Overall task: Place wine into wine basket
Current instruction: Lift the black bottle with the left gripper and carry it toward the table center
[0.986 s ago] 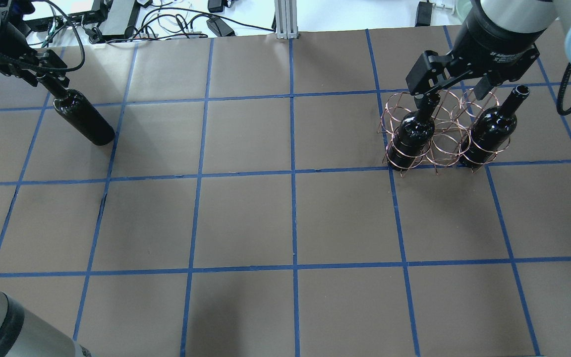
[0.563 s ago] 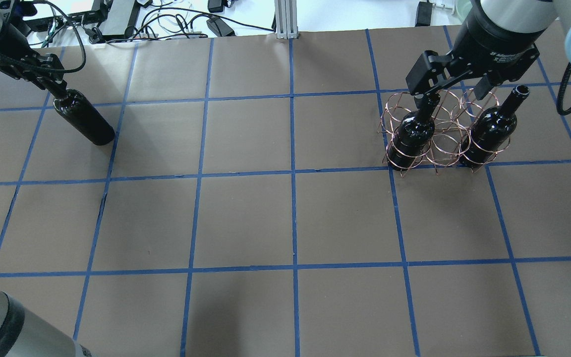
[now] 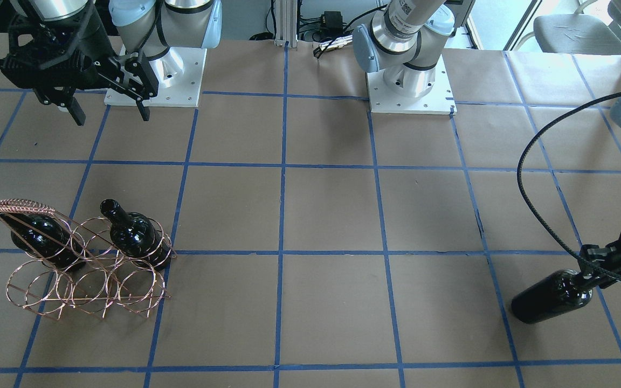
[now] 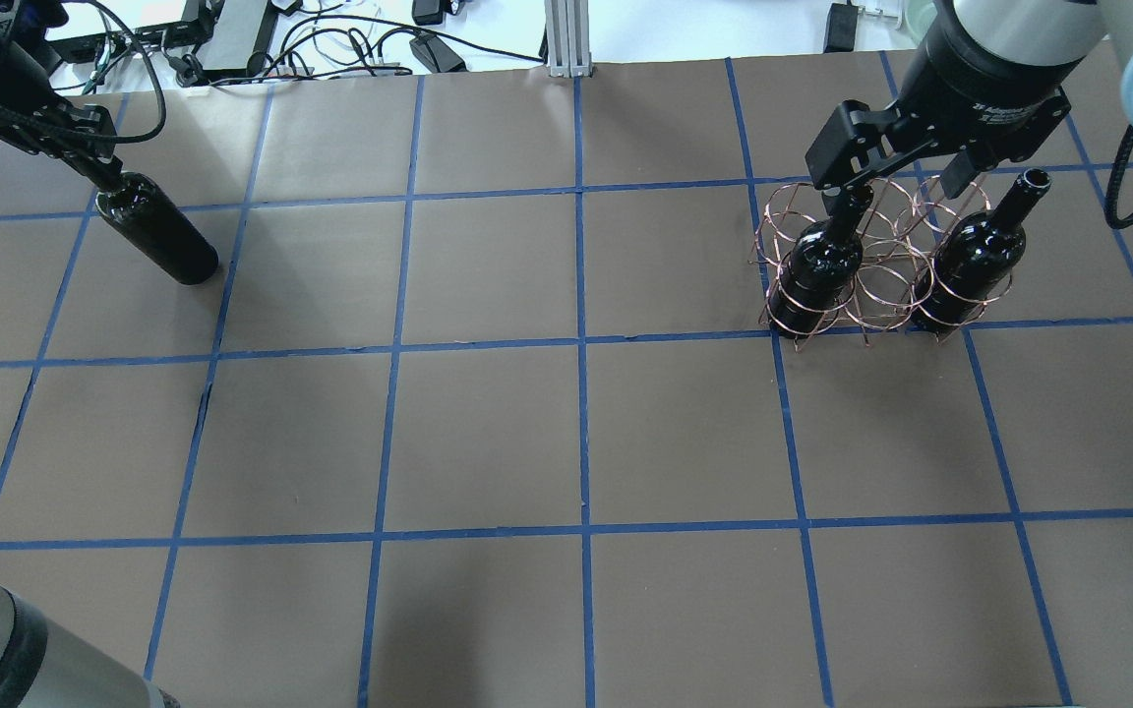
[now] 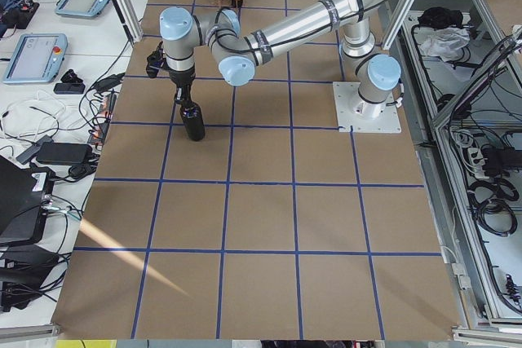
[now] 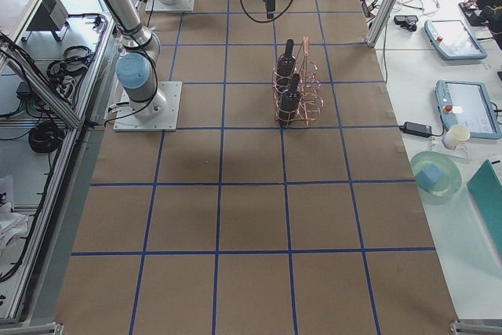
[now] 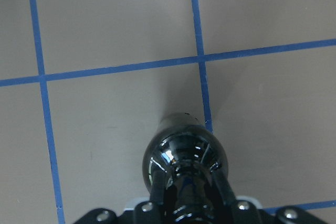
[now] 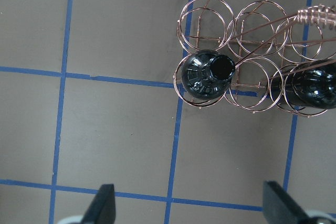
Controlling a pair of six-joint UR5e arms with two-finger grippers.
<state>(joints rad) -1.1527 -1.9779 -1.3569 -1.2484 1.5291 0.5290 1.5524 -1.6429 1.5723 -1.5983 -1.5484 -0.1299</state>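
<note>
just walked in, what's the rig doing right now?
The left gripper is shut on the neck of a wine bottle at the table's far-left side, well away from the wine basket. Two other bottles already stand in the end rings of one basket row, with the ring between them empty. The right gripper hangs open above the basket, holding nothing.

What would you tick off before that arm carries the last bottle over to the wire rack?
1. Left claw gripping the loose bottle by its neck: ok.
2. Bottle lifted off the table: not yet.
3. Free ring in the wine basket: ok, the one between the two seated bottles is empty.
4. Seated bottles upright: ok.
5. Right claw out of the way: cannot tell; it hangs open near the basket.
</note>
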